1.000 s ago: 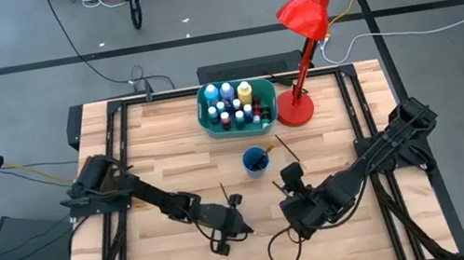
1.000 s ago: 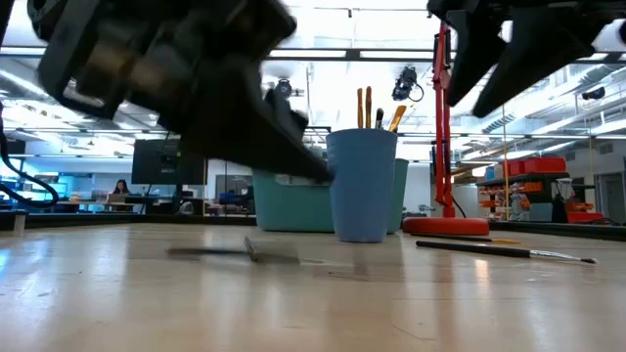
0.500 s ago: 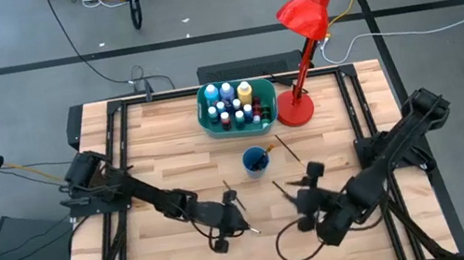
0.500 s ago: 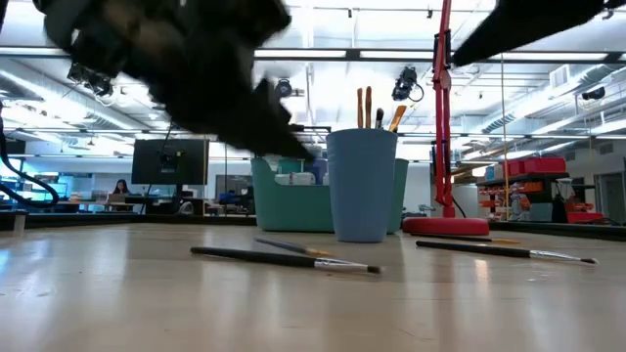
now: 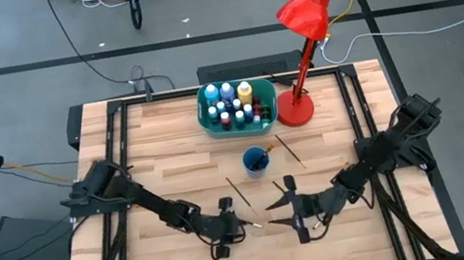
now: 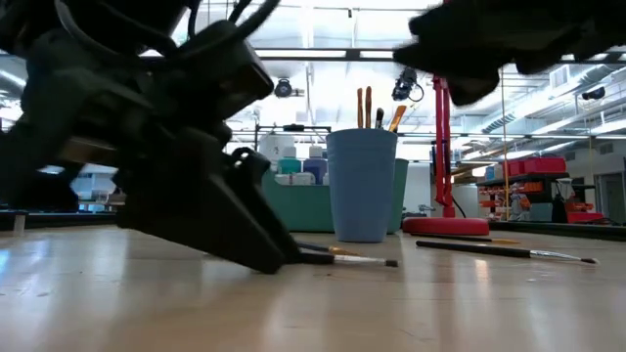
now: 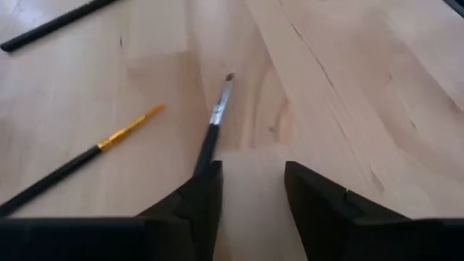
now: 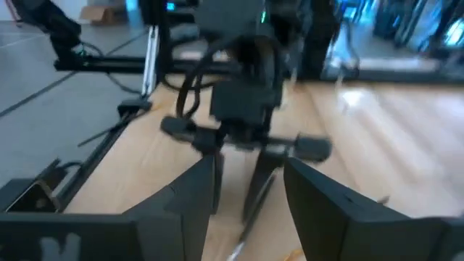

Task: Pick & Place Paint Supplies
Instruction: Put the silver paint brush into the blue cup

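My left gripper (image 5: 237, 226) stands open, low on the table near its near edge, fingertips (image 6: 277, 260) at the wood. A thin black paintbrush with a silver ferrule (image 7: 216, 116) lies flat there; its handle runs in by one finger, outside the bare gap (image 7: 252, 170). A second brush with an orange tip (image 7: 109, 141) lies flat beside it. My right gripper (image 5: 276, 212) hovers open just to the right, pointing toward the left gripper, nothing between its fingers (image 8: 250, 174). Small paint bottles stand in the teal tub (image 5: 211, 119); a blue cup (image 5: 256, 160) holds several brushes. My left gripper has one finger (image 7: 203, 196) right at the silver-ferruled brush's handle (image 7: 206, 154), which vanishes behind that finger. I cannot tell whether the finger touches it. The brush lies flat on the table, and the gap between the fingers is bare.
A red desk lamp (image 5: 297, 110) stands right of the tub at the back. One more brush (image 5: 290, 150) lies on the wood right of the cup. The two grippers are close together near the table's near edge.
My left gripper has opened and sunk to the table; a brush lies flat by its fingertips. My right gripper has tipped from pointing down to nearly level, facing the table's left, and stays open.
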`<state>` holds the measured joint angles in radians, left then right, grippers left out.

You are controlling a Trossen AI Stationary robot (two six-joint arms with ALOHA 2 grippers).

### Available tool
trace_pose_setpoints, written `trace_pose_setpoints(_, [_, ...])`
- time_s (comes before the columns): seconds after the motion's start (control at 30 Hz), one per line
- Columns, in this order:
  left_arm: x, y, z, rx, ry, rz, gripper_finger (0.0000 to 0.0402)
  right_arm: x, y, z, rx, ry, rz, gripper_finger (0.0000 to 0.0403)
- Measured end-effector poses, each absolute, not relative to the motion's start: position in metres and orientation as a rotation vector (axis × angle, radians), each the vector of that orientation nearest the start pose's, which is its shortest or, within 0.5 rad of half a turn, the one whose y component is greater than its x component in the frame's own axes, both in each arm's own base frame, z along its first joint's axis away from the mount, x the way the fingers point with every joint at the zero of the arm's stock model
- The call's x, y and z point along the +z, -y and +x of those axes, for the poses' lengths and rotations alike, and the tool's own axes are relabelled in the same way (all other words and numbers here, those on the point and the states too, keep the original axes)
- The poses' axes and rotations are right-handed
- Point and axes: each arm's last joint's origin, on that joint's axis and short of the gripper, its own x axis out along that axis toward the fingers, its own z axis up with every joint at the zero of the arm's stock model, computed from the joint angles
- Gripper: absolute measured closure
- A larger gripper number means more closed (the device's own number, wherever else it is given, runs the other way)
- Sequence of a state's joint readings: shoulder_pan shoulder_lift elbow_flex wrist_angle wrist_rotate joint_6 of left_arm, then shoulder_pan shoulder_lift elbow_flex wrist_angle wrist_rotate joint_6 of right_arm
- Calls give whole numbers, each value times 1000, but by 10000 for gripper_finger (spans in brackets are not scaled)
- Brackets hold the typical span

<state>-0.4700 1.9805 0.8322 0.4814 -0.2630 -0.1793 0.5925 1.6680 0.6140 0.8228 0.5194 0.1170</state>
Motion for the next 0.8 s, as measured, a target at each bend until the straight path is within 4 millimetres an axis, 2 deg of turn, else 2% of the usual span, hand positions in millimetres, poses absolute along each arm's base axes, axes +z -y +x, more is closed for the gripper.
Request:
trace_pose_setpoints(0.23, [84,153,325,-135,-600,13,231,143,-161,274,0,-296,96,233])
trace_pose_setpoints(0.37, [86,154,327,-110,-541,-33,238,124,-172,281,-64,-332,42,240])
trace_pose_setpoints(0.53, [100,159,335,-75,-432,-96,244,91,-177,284,-118,-399,-89,255])
trace_pose_setpoints(0.7, [104,165,337,-65,-415,-157,246,66,-181,292,-74,-396,19,266])
trace_pose_setpoints(0.8, [105,168,336,-41,-399,-184,246,57,-185,298,-125,-371,-20,271])
